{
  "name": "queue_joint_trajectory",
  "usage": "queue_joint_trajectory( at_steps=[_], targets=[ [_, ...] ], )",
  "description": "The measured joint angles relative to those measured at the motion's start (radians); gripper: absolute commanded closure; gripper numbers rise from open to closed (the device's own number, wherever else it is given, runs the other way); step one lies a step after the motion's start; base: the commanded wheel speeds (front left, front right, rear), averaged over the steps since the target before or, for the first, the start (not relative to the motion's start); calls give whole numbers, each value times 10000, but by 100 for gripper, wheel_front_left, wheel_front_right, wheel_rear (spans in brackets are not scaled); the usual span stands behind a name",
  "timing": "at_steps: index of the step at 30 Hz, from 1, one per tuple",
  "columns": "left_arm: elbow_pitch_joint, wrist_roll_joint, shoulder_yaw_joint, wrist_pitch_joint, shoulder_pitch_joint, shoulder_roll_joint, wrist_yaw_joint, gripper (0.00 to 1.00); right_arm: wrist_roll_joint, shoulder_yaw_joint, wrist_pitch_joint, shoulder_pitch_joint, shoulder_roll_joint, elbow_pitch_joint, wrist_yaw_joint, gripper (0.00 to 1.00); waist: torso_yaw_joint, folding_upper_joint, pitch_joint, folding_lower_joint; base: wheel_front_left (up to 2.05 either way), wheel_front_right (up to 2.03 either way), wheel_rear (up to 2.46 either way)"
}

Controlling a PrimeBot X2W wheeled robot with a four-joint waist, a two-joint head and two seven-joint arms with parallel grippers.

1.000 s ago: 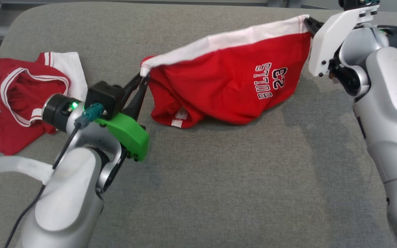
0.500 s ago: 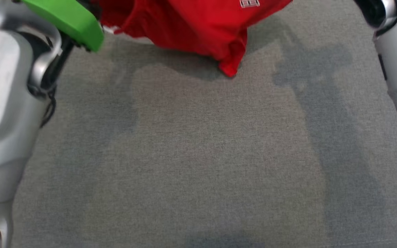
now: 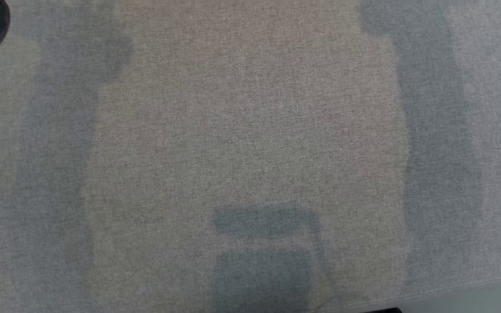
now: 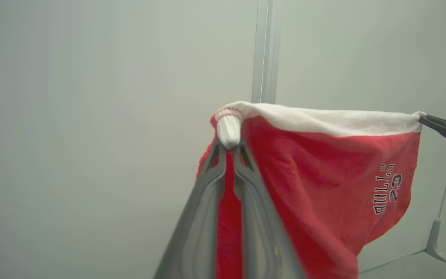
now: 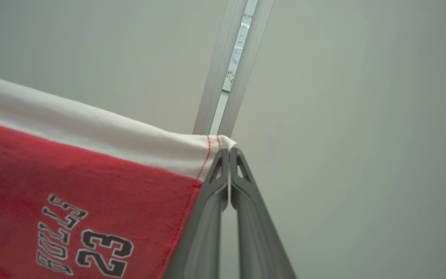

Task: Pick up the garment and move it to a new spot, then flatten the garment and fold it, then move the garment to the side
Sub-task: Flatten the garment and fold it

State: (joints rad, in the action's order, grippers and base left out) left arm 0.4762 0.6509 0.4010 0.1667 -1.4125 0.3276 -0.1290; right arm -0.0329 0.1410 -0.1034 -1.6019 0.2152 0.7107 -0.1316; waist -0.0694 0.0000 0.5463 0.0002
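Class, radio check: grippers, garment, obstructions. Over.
Left gripper shut on red garment, one waistband corner. Right gripper shut on the other. Garment stretched between, aloft. No obstruction seen.

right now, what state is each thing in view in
red Bulls shorts, lifted in the air, hanging open-side up, spread between both grippers
white waistband, pulled fairly straight, pinched at each end
left gripper, jaws shut on the bunched waistband end
right gripper, jaws shut on the waistband's stitched corner
grey fabric surface, flat and smooth, crossed by shadows
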Motion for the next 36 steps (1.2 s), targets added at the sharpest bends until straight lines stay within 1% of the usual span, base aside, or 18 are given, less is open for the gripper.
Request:
queue_joint_trajectory(
  at_steps=[1,3,5,9,12,15,16,19,21,23,25,27,29,31,33,34,35,36],
  targets=[
    [0,0,0,0,0,0,0,100,0,0,0,0,0,0,0,100,0,0,0,0,0,0,0],
    [157,-58,-127,428,-315,-79,59,100,610,-288,-688,-310,-12,-29,0,100,-33,0,127,0,0,0,0],
    [155,-347,-182,713,-589,-96,94,100,1185,-637,-1168,-497,-75,-174,0,100,-49,0,238,0,0,0,0],
    [-98,-917,-506,918,-825,-171,249,100,2211,-1120,-1536,-634,-307,-717,2,100,-50,0,497,-1,0,0,0],
    [-514,-1260,-685,959,-662,-276,217,100,2514,-798,-1553,-322,-474,-769,2,100,-36,0,739,-1,0,0,0],
    [-779,-1586,-579,974,224,-341,98,100,2600,-159,-1580,343,-382,-721,0,100,2,0,939,-1,0,0,0],
    [-917,-1601,-558,972,592,-384,67,100,2479,46,-1582,578,-339,-723,0,100,38,0,971,0,0,0,0],
    [-1806,-1787,-660,978,1711,-487,35,100,1547,955,-1582,1508,-123,-859,0,100,178,0,976,-1,0,0,0],
    [-2282,-1914,-673,978,2888,-499,17,100,740,1532,-1457,2361,245,-1127,0,100,246,0,871,-1,0,0,0],
    [-2771,-1933,-533,974,4066,-466,13,100,-105,2086,-1062,3288,780,-1716,-2,100,308,0,699,-1,0,0,0],
    [-3127,-2002,-94,974,4917,-174,12,100,-915,2495,-602,4202,1446,-2543,0,100,352,0,482,-2,0,0,0],
    [-3081,-1785,556,980,5738,153,6,100,-1638,2798,-107,5147,2130,-3448,0,100,396,0,240,-2,0,0,0],
    [-2984,-1791,1626,970,6392,788,-4,100,-2249,2917,301,6083,2648,-4347,0,100,433,0,-34,-2,0,0,0],
    [-2778,-1808,2303,823,6761,1327,-2,100,-2560,2901,731,6938,3162,-5198,0,100,465,0,-343,-2,0,0,0],
    [-2621,-1841,2748,627,7082,1576,0,100,-2865,2746,1137,7814,3511,-5846,2,100,499,0,-673,-2,0,0,0],
    [-2543,-1871,2932,497,7253,1616,-2,100,-2976,2708,1354,8255,3639,-6153,2,100,514,0,-844,-3,0,0,0],
    [-2445,-1889,3212,240,7583,1668,0,100,-3160,2635,1724,9003,3879,-6734,2,100,544,0,-1197,-2,0,0,0],
    [-2429,-1954,3296,136,7718,1697,29,100,-3212,2625,1881,9302,3996,-6989,2,100,558,0,-1376,-2,0,0,0]
  ],
)
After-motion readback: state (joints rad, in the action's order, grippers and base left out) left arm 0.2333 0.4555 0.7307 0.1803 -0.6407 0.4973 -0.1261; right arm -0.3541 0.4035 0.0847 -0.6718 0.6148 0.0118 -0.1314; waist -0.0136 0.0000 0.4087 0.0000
